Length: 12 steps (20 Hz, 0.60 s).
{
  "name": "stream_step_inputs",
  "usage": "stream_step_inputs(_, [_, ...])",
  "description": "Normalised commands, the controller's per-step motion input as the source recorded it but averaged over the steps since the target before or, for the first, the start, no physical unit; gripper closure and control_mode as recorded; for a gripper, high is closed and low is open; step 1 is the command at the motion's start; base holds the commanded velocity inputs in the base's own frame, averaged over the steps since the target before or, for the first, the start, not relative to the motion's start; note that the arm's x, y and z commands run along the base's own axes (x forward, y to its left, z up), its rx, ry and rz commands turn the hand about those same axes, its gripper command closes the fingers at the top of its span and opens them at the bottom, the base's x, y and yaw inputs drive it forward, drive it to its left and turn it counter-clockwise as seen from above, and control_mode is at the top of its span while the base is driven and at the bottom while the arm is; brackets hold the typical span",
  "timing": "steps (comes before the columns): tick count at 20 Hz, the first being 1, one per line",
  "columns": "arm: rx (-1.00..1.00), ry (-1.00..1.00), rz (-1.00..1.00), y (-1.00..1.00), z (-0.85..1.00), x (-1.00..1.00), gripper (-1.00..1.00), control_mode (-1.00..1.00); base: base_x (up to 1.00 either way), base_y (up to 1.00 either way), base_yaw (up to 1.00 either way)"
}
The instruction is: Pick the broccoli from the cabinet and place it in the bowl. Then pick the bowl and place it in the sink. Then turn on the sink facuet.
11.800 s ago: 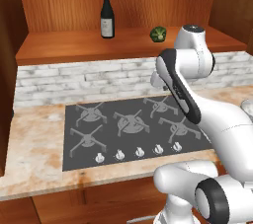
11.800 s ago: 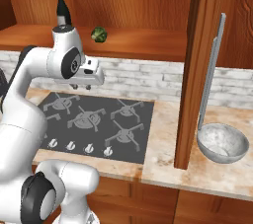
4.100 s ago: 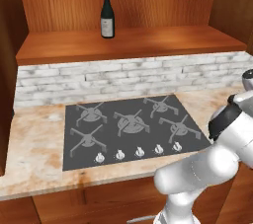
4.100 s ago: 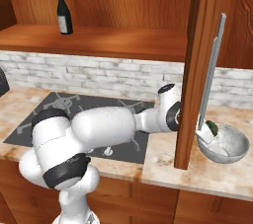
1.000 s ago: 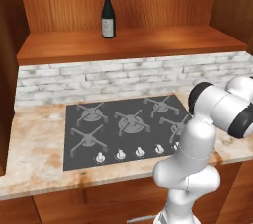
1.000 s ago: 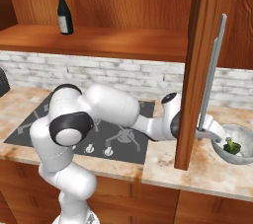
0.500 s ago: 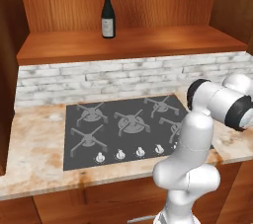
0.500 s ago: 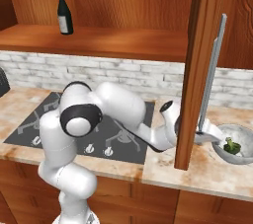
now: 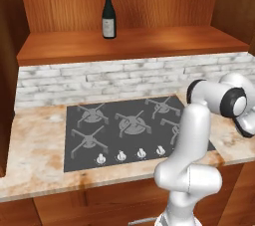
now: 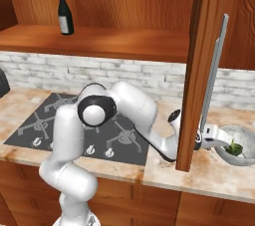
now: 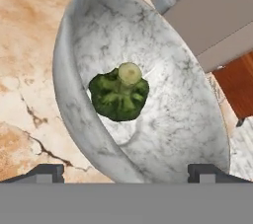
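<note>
Hand view gives you the clearest look: the small dark green lumpy broccoli (image 11: 119, 94) lies inside the round, deep, whitish-grey mottled stone bowl (image 11: 163, 60), on the bottom of it, with its pale cut stem turned toward the camera. The tool (image 11: 127, 172) hangs just above the near rim of the bowl with its two dark fingertips (image 11: 47, 172) spread wide, one at each side of the picture, and you see nothing between them. The tool holds nothing and does not touch the broccoli.

In the right base view you find the bowl (image 10: 247, 142) standing on the orange-beige marbled stone tabletop (image 10: 199, 175), to the right of a reddish-brown vertical wooden panel (image 10: 193, 70). The broccoli (image 10: 234, 148) shows as a small green spot inside it. The white arm reaches low across the tabletop and behind this panel, and the tool (image 10: 215, 137) comes out at the left rim of the bowl.

In the left base view you see the reddish-brown grained wooden cabinet (image 9: 129, 43) with its wide shelf board, and a dark glass wine bottle (image 9: 108, 13) stands upright on it. Below lies the dark grey cooktop (image 9: 134, 130) with its burner grates, set in the tabletop (image 9: 35, 155).
</note>
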Motion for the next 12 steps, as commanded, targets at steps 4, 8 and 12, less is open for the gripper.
stream_step_inputs(4, [0.00, 0.09, 0.07, -0.16, -0.23, 0.03, 1.00, -1.00, 0.00, 0.00, 0.00])
stream_step_inputs(8, [0.00, 0.11, 0.05, -0.01, -0.17, 0.02, 1.00, -1.00, 0.00, 0.00, 0.00])
stream_step_inputs(12, [0.00, 0.09, 0.00, 0.01, 0.00, 0.00, 1.00, -1.00, 0.00, 0.00, 0.00])
